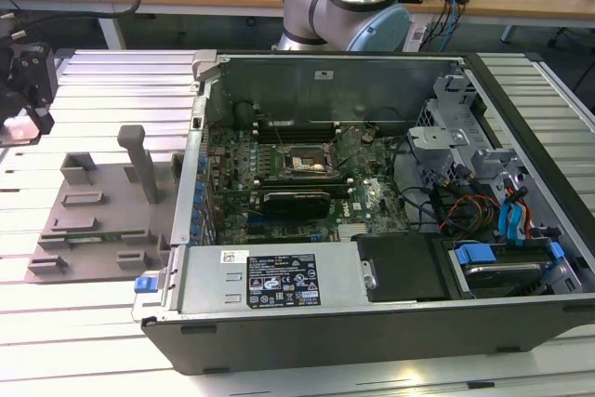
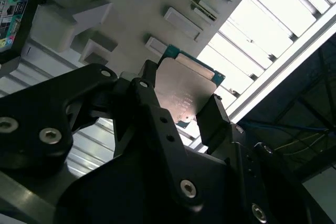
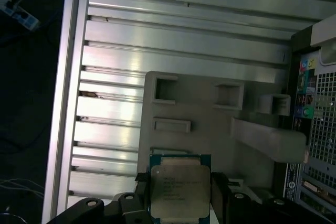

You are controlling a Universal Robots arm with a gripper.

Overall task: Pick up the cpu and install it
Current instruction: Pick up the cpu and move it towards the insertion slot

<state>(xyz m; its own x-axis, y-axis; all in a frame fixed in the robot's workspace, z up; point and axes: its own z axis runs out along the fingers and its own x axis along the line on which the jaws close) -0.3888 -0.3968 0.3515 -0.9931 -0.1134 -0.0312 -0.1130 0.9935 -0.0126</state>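
Observation:
The cpu (image 3: 178,190) is a flat square chip with a silvery top plate and a green rim. My gripper (image 3: 179,199) is shut on it, one black finger (image 3: 140,192) on each of two opposite edges. In the second wrist view the cpu (image 2: 184,87) sits between the same fingers (image 2: 212,121) of the gripper (image 2: 184,109), lifted above the grey holder tray (image 2: 131,3). In the exterior view the gripper (image 1: 20,120) hangs at the far left, well away from the dark metal-framed socket (image 1: 307,165) on the motherboard.
An open computer case (image 1: 372,323) lies on the slatted aluminium table (image 1: 102,81), with cables, a drive cage and a labelled grey box (image 1: 279,281) inside. The grey holder tray (image 1: 98,220), with an upright post (image 1: 139,160), sits at the exterior view's left of the case. The arm's base (image 1: 344,2) stands behind.

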